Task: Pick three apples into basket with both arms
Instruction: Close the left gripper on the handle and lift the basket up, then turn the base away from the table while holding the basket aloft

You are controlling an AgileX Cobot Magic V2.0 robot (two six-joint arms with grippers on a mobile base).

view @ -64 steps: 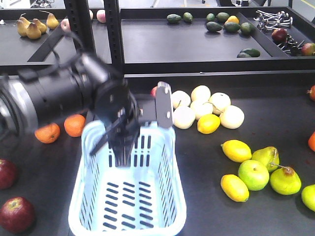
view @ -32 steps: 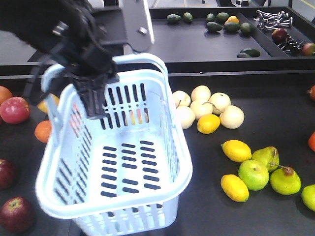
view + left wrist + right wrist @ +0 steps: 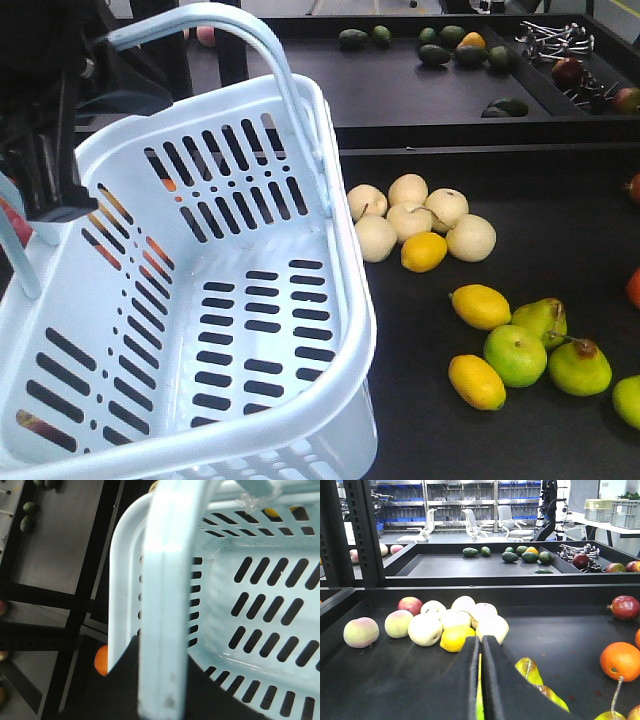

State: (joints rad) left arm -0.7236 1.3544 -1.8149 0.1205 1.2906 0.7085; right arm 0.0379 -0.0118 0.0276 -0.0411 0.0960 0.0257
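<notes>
Black left gripper: clamped on the basket's handle, as far as I can judge. My wrist view shows the handle running through the grip with dark fingers either side.
Basket: off the tabletop, tilted, nothing inside.
Handle: arched up over the far rim.
Step in hand: lifting the basket. After that I'd level it, move slowly so it can't swing, and set it on bare tabletop within reach of both arms.
Pale fruit: heaped just right of the basket; stay clear.
Right gripper: fingers nearly together, only a thin slit, holding nothing, low over the tabletop.
Apple: dark red, far right, well apart from the basket.
Tabletop: matte black with a raised back edge; lemons and pears lie loose.
Room: upper tray with avocados; office chairs behind.
</notes>
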